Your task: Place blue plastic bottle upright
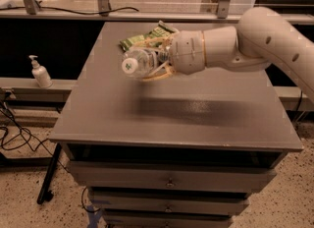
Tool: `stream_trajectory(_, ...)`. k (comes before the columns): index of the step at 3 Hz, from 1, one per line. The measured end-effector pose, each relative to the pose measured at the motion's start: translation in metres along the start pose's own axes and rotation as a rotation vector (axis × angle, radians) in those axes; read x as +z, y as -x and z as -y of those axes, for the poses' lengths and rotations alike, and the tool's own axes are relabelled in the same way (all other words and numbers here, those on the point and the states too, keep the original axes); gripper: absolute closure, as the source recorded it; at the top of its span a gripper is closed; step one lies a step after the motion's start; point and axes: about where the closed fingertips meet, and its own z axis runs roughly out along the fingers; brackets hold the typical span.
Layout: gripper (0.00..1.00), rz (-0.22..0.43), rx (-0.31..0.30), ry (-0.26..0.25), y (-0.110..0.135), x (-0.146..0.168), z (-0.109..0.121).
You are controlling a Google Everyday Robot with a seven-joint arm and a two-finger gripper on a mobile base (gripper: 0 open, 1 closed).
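The blue plastic bottle is clear bluish with a white cap that points toward the camera. It lies roughly horizontal in the air, held above the far left part of the grey cabinet top. My gripper is shut around the bottle's body, its pale fingers wrapped over and under it. The white arm comes in from the right. The bottle's shadow falls on the top below it.
A green snack packet lies on the cabinet top just behind the bottle. A small white pump-dispenser bottle stands on a low ledge to the left. Drawers sit below the top. Cables lie on the floor at left.
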Motion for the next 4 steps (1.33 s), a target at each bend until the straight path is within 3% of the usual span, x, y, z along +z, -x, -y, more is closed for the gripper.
stream_trajectory(1,1.0,0.018,0.192,-0.245,-0.01,-0.009,-0.02)
stream_trajectory(2,1.0,0.016,0.348,-0.48,-0.011,-0.038,-0.016)
stream_trajectory(3,1.0,0.004,0.458,-0.604,-0.013,-0.069,-0.012)
stream_trajectory(4,1.0,-0.015,0.537,-0.622,-0.013,-0.094,-0.014)
